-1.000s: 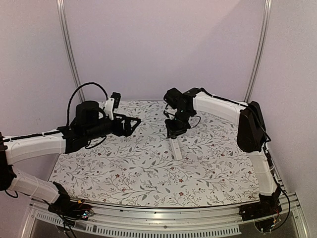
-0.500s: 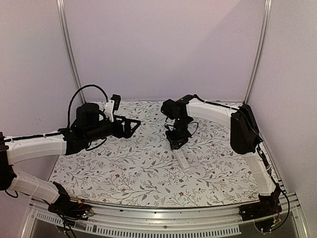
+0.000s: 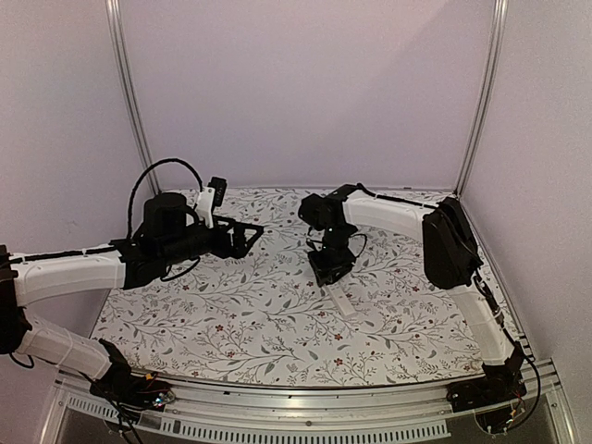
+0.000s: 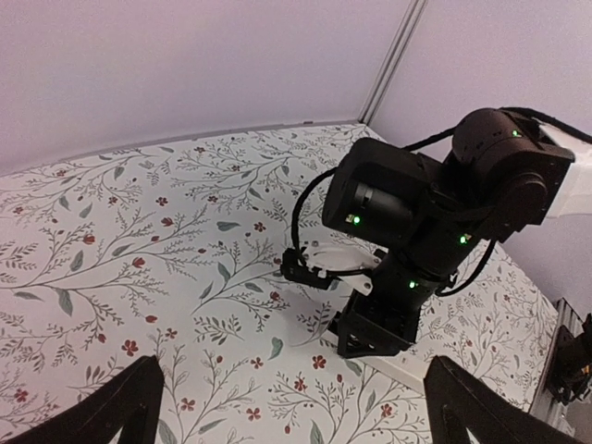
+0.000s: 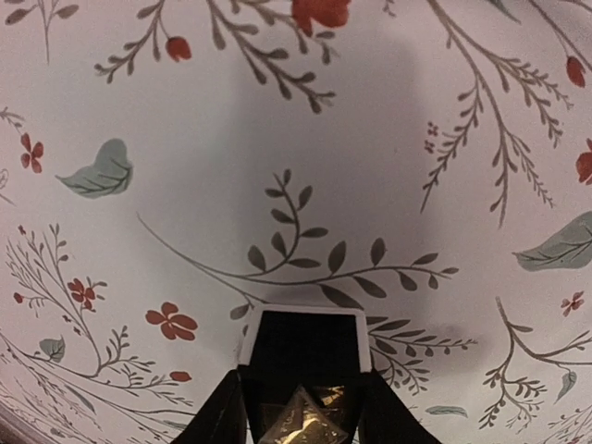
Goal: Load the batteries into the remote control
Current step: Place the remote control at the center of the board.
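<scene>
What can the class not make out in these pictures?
Batteries: only one in view, between the right gripper's fingers; any others perhaps hidden or too small.
Remote: top view, far end hidden under the right gripper; right wrist view, cut off by bottom edge.
Recess: right wrist view, dark and blurred; contents unclear.
Right gripper: whether it clamps the remote, unclear; fingers cropped by bottom edge.

No legible text or markings
</scene>
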